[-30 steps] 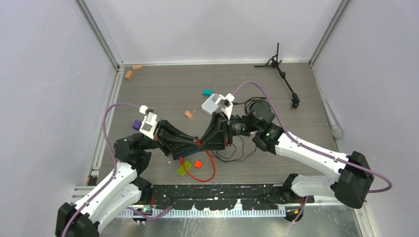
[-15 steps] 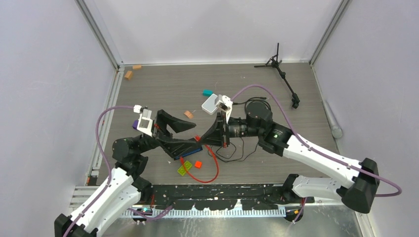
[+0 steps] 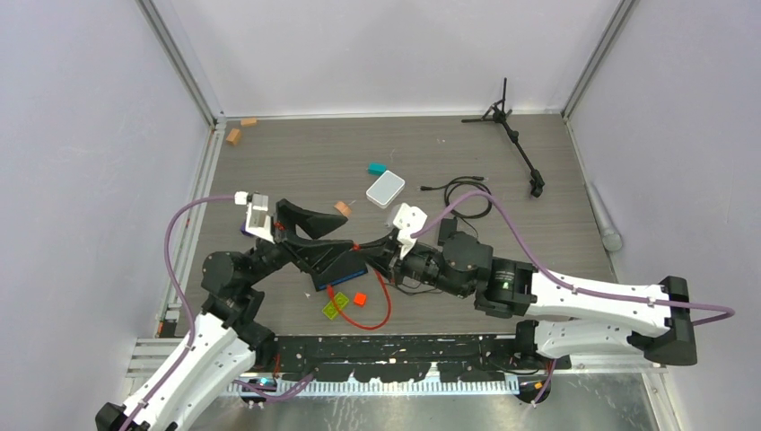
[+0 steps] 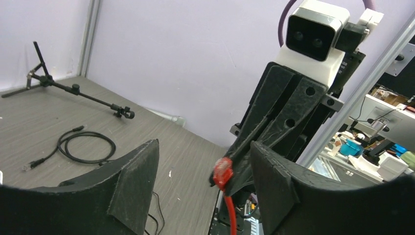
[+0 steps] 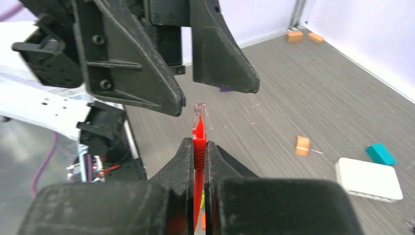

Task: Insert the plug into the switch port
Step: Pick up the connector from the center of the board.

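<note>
Your left fingers (image 4: 134, 181) have opened and let go, and your right fingers (image 5: 179, 159) are now clamping the plug (image 5: 199, 113), up off the worktop (image 3: 305, 153). You are still needing to push it in.

Top view looks down from above the near edge; wrist views face each other closely, sharing the plug (image 5: 199, 115).

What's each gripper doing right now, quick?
Left gripper: open, holding nothing.
Right gripper: closed on the plug, its clear tip poking out ahead.
</note>
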You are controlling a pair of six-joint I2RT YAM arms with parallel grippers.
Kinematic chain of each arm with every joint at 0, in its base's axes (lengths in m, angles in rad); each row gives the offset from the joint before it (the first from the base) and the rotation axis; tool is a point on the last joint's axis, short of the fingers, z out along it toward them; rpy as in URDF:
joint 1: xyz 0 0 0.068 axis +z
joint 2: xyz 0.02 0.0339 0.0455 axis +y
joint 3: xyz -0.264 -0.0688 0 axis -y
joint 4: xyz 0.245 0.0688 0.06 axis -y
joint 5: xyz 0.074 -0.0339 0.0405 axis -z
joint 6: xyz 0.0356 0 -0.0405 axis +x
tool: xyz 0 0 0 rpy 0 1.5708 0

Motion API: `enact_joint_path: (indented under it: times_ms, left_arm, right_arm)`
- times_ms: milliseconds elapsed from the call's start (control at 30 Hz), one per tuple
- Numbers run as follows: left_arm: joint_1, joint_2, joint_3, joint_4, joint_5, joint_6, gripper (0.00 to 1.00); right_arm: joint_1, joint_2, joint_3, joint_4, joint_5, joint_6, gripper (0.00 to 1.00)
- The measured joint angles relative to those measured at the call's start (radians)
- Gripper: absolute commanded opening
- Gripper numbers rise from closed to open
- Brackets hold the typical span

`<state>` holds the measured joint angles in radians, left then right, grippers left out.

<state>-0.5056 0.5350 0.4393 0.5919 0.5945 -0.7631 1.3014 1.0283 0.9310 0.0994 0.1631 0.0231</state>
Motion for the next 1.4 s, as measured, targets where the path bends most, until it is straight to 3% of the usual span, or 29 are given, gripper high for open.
enact_joint_path:
  times_ms: [200, 467, 633, 800, 900, 967, 1033, 1167, 1267, 1400]
  left_arm:
    - [0.0, 0.034, 0.0, 0.041, 0.023, -0.046, 0.56]
    - [0.0, 0.04, 0.0, 0.066, 0.055, -0.076, 0.53]
    - [0.0, 0.056, 0.0, 0.069, 0.063, -0.094, 0.3]
    - [0.002, 0.074, 0.0, 0.069, 0.061, -0.096, 0.22]
    - [0.002, 0.082, 0.0, 0.068, 0.06, -0.097, 0.01]
    - [0.003, 0.084, 0.0, 0.069, 0.058, -0.097, 0.0]
    - [0.004, 0.089, 0.0, 0.07, 0.057, -0.096, 0.0]
    - [0.004, 0.098, -0.001, 0.081, 0.078, -0.097, 0.0]
    - [0.003, 0.106, -0.011, 0.13, 0.122, -0.108, 0.0]
    - [0.002, 0.119, -0.045, 0.241, 0.171, -0.144, 0.0]
  right_arm:
    - [0.018, 0.032, 0.0, 0.012, 0.117, -0.047, 0.01]
    - [0.026, 0.032, 0.0, 0.051, 0.171, -0.06, 0.0]
    - [0.032, 0.035, 0.0, 0.058, 0.177, -0.064, 0.0]
    - [0.039, 0.051, 0.0, 0.065, 0.177, -0.07, 0.0]
    - [0.046, 0.065, 0.005, 0.064, 0.181, -0.075, 0.01]
    - [0.05, 0.069, 0.008, 0.064, 0.192, -0.077, 0.01]
    - [0.05, 0.07, 0.008, 0.063, 0.2, -0.078, 0.13]
    - [0.053, 0.063, 0.008, 0.05, 0.198, -0.07, 0.49]
    - [0.049, 0.04, 0.008, 0.005, 0.167, -0.052, 0.56]
    - [-0.037, -0.03, -0.011, -0.043, 0.006, 0.041, 0.59]
